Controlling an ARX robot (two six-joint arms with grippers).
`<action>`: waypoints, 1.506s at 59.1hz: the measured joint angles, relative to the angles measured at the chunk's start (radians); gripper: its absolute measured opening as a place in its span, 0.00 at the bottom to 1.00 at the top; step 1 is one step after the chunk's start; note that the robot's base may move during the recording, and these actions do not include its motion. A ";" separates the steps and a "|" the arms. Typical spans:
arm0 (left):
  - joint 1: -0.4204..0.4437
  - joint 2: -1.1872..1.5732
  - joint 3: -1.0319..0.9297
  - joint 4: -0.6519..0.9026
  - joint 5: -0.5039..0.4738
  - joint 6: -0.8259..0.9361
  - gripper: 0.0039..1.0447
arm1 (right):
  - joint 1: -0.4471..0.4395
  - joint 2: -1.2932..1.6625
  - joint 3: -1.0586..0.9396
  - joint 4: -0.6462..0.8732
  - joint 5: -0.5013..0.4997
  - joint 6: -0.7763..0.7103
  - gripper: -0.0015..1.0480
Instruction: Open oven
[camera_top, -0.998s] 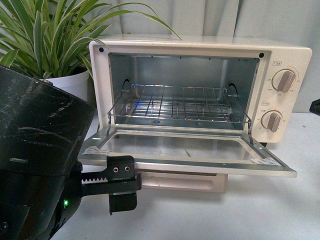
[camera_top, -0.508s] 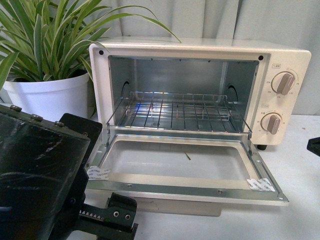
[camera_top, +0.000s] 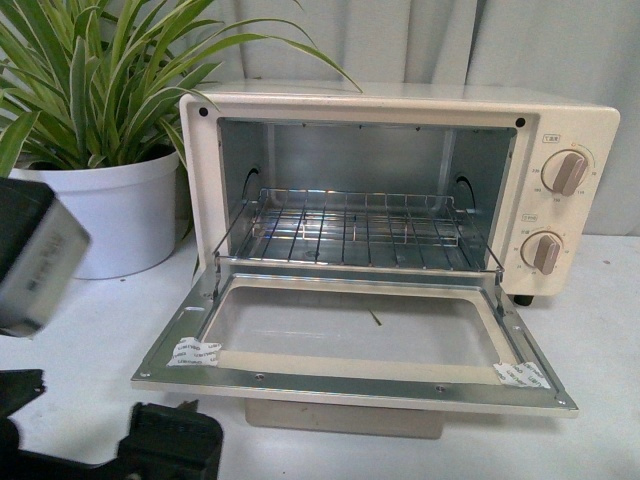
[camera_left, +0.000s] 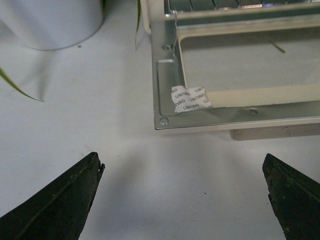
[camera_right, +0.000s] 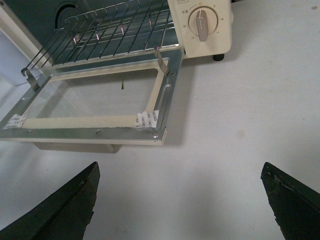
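Oven (camera_right: 150, 45) door (camera_right: 95, 120) folded flat ahead of the right gripper (camera_right: 180, 200).
Its fingers (camera_right: 65, 210) spread wide over bare table (camera_right: 225, 125), touching nothing.

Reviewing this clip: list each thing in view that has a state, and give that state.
Oven: open, nothing on the rack.
Oven door: folded down, near flat.
Wire rack: pulled partly forward.
Left gripper: open, holding nothing.
Right gripper: open, holding nothing.
Potted plant: upright.

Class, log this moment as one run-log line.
toaster oven: door fully down | wire rack: inside | left gripper: open, empty | right gripper: open, empty
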 joint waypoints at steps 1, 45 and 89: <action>-0.005 -0.023 -0.010 0.005 -0.015 0.005 0.94 | -0.001 -0.011 -0.004 -0.006 0.000 -0.005 0.91; 0.112 -0.698 -0.237 -0.273 -0.111 -0.092 0.94 | -0.139 -0.500 -0.123 -0.254 -0.090 -0.019 0.91; 0.660 -1.098 -0.318 -0.389 0.559 0.124 0.04 | -0.108 -0.640 -0.180 -0.158 0.185 -0.234 0.01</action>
